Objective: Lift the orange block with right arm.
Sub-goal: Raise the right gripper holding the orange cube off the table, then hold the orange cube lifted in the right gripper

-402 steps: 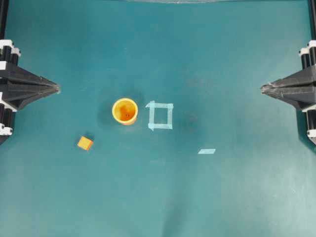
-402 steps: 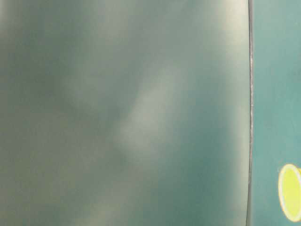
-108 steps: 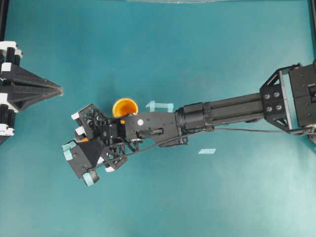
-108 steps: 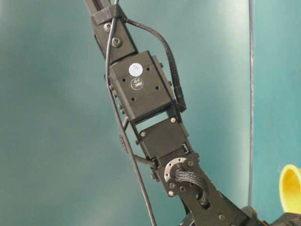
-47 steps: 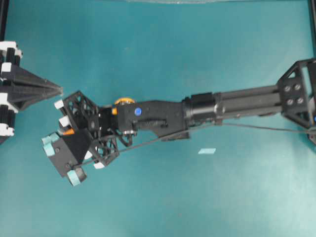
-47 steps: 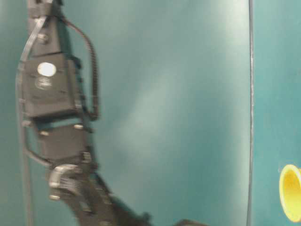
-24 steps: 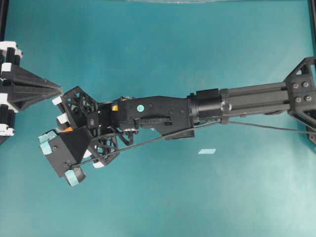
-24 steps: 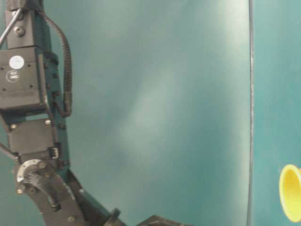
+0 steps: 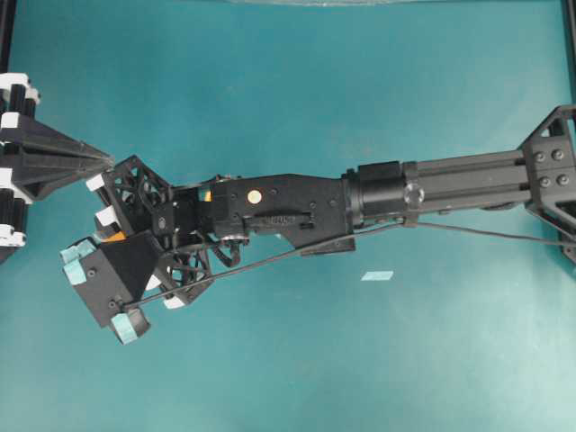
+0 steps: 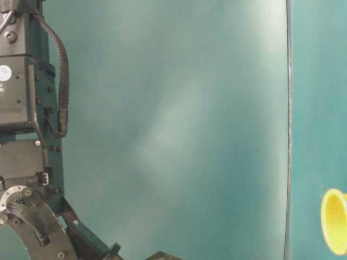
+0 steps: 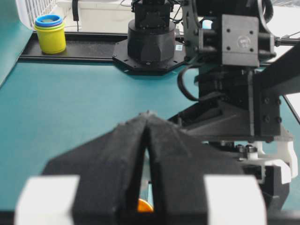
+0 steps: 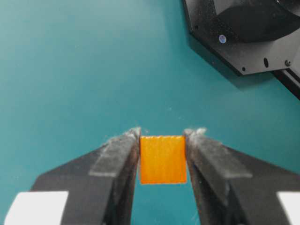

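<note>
A long black robot arm [image 9: 432,189] stretches from the right edge of the overhead view across the teal table [image 9: 297,81] to the left-centre of the frame, ending in a lattice-framed black gripper [image 12: 162,140] with teal tape on its housing. In the right wrist view, the two grey-padded fingers [image 12: 117,150] press against opposite sides of a small orange cube [image 12: 162,159], which sits squarely between them at the lower centre of the frame, with teal surface visible around it. From overhead, only a sliver of that cube shows at the left-centre, beneath the lattice frame; whether it touches the table cannot be told.

At the left edge of the overhead view, a black pointed gripper with white bands [image 9: 85,155] rests with its tip just beside the lattice frame. In the left wrist view its two fingers meet in a closed wedge, holding nothing.

A round yellow cup [image 10: 334,221] shows at the lower right of the table-level view. A short strip of pale tape [image 9: 377,275] lies on the table right of centre in the overhead view.
</note>
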